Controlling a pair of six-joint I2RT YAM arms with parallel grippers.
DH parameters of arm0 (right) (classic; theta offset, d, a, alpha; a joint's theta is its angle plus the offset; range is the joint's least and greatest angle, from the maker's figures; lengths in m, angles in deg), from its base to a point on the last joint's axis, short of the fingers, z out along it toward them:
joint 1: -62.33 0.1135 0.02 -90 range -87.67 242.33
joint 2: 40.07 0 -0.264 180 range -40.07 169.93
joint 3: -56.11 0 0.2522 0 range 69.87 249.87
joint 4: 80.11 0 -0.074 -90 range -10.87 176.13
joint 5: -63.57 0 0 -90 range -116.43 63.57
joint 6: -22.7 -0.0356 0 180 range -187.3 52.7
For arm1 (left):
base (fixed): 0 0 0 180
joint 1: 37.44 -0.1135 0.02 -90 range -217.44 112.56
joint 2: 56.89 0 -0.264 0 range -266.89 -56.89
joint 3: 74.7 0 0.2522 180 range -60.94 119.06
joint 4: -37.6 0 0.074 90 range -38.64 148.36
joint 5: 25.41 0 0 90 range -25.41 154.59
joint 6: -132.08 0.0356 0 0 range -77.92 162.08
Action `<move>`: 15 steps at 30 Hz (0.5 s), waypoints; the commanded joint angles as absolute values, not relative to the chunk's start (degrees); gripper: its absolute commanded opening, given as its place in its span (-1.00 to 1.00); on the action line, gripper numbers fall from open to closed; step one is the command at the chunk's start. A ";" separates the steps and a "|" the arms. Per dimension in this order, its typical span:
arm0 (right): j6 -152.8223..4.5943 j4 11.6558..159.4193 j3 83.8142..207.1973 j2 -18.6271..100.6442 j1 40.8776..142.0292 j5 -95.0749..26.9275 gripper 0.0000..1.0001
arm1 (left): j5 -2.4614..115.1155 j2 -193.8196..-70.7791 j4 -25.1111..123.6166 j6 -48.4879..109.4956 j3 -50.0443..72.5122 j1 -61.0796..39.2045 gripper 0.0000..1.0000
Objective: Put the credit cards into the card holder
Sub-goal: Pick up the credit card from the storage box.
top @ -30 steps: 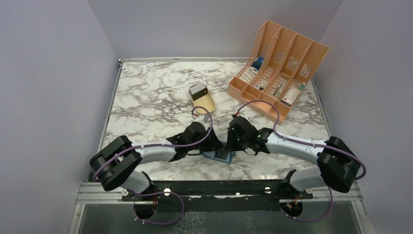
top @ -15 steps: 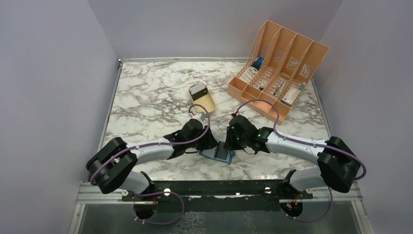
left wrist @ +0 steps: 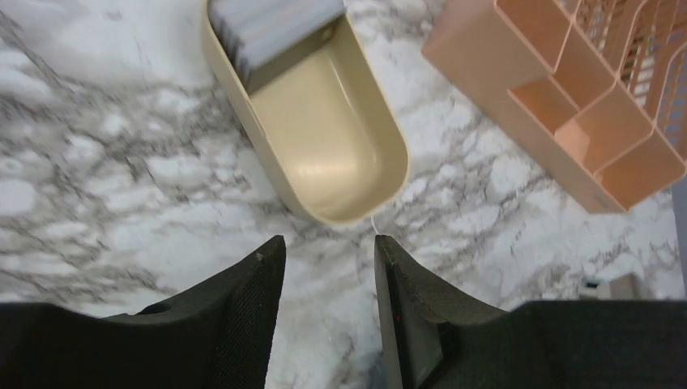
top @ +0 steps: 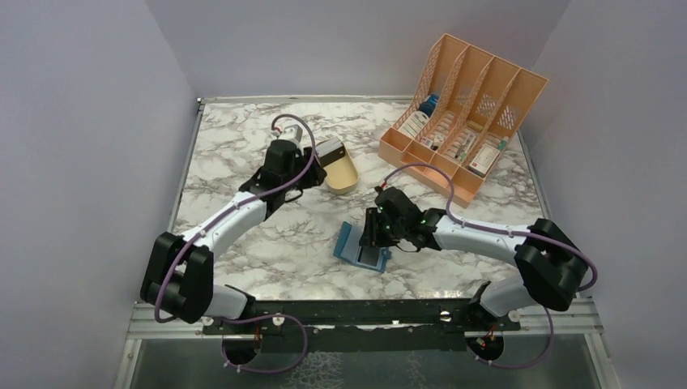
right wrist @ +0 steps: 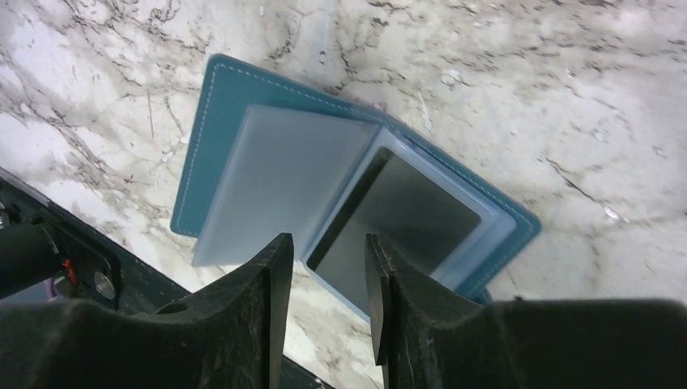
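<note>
Teal-blue folding card holder (right wrist: 235, 154) lies open on marble bench (top: 235, 138) near 6 o'clock; one dark card (right wrist: 405, 219) looks pocketed. Right hand (right wrist: 324, 267) above it, part-open, empty. Left hand (left wrist: 328, 267) part-open, empty, at tan oval tray (left wrist: 324, 121), 11 o'clock of holder; grey-faced cards (left wrist: 275, 24) in it not yet moved, count unclear.

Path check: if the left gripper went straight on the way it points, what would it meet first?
Probably the tan tray, at its rounded near rim, dead ahead of the open left gripper; depth is unclear.
</note>
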State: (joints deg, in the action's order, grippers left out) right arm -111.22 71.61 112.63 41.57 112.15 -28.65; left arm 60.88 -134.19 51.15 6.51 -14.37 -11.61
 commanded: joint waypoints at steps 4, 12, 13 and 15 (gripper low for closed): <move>-112.44 75.61 115.87 46.27 113.09 -32.90 -0.19 | 55.09 -146.28 54.46 22.51 4.85 -16.71 -0.01; -112.55 74.58 119.40 49.17 114.04 -32.74 -0.17 | 53.31 -161.81 65.25 41.57 27.53 -16.65 0.01; -112.52 73.69 120.12 49.54 114.09 -32.43 -0.17 | 53.57 -163.30 66.34 42.96 29.61 -16.63 0.01; -112.35 71.88 121.39 49.65 114.09 -31.59 -0.17 | 54.08 -165.94 68.00 45.29 33.03 -16.63 0.00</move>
State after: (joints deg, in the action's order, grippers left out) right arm -112.10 73.51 118.16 48.81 113.59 -31.86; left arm 54.72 -161.99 61.92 35.23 26.11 -16.68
